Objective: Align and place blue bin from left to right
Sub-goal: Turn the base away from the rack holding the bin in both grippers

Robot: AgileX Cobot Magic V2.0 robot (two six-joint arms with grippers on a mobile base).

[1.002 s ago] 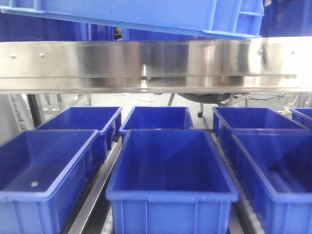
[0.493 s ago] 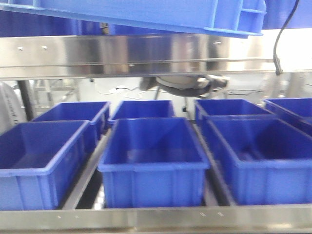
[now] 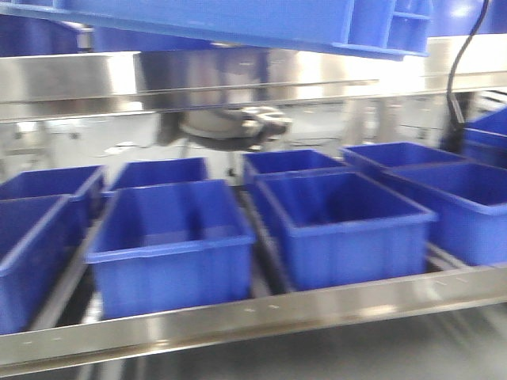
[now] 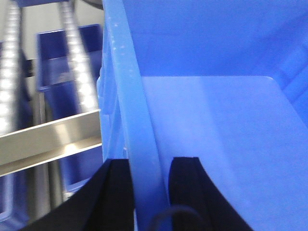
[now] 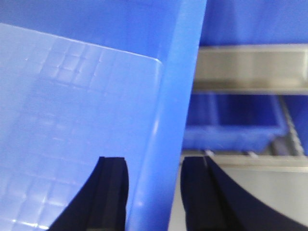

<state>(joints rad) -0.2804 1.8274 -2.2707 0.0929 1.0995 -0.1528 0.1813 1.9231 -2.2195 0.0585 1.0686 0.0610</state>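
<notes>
The left claw [image 4: 150, 163] is pinching one side wall of the blue bin [image 4: 207, 120]. In its wrist view, two black fingers [image 4: 113, 192] rise from the bottom edge, one outside the wall and one inside, both pressed against the thick rim that runs up the middle of the frame. The right claw [image 5: 154, 166] grips the opposite wall the same way, closed on the plastic at the bottom of its view, with what appears to be the pale inside of the bin filling the left of that frame. Gripping opposite walls likely lets the two arms carry the wide bin level between them. In the blurred front view the bin shows only as a blue underside and ribbed corner along the top edge, held in the air above a steel beam [image 3: 238, 79]. Below the beam, a lower shelf holds rows of blue tubs [image 3: 170, 237] packed side by side with narrow gaps. A steel rail [image 3: 238, 321] crosses in front of them near the bottom. Every slot in view is filled, so open room to set down seems to lie outside the frame. A black cable [image 3: 459, 63] hangs at the upper right, near the bin's corner, and could snag during sideways travel.
</notes>
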